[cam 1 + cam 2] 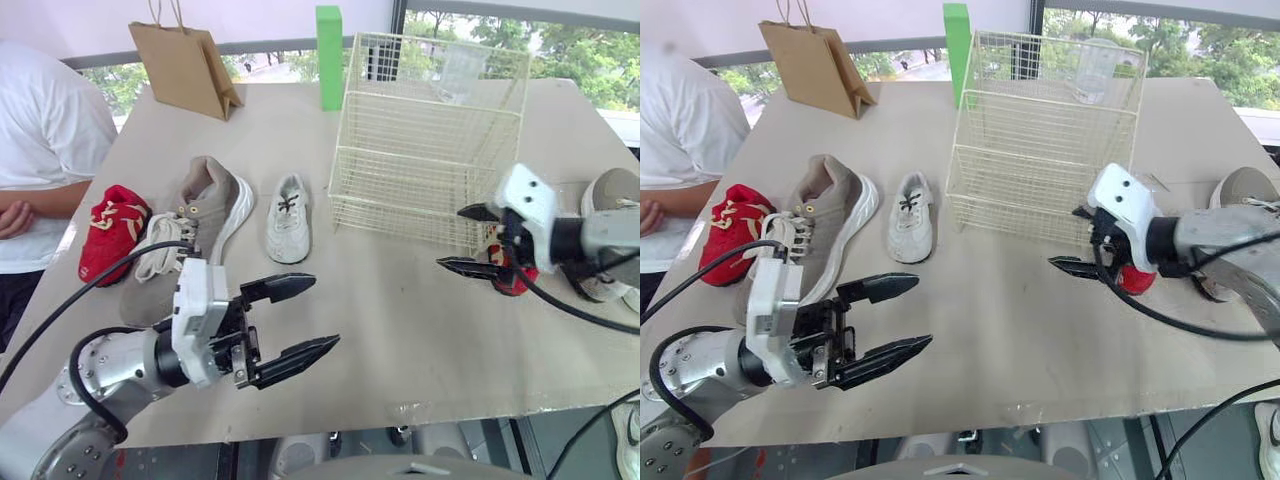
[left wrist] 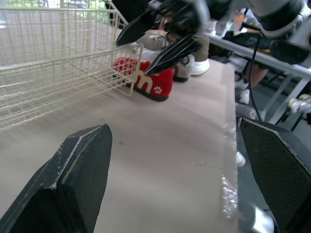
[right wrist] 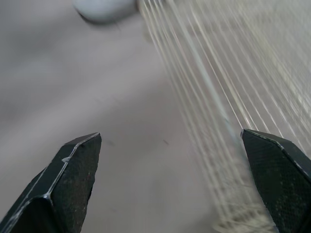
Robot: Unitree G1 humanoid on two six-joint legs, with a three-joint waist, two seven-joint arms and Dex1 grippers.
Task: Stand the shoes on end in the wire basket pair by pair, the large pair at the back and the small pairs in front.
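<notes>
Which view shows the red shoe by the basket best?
The left wrist view: the red shoe shows almost whole at the corner of the basket, with its side markings visible. In both eye views the right gripper covers most of it, leaving a red sliver.

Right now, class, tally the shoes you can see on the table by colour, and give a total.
Red: 2, left red shoe and right red shoe
Grey: 2, left grey shoe and right grey shoe
White: 2, left white shoe and right white shoe
Total: 6 in plain sight; the far right edge may hide more.
</notes>
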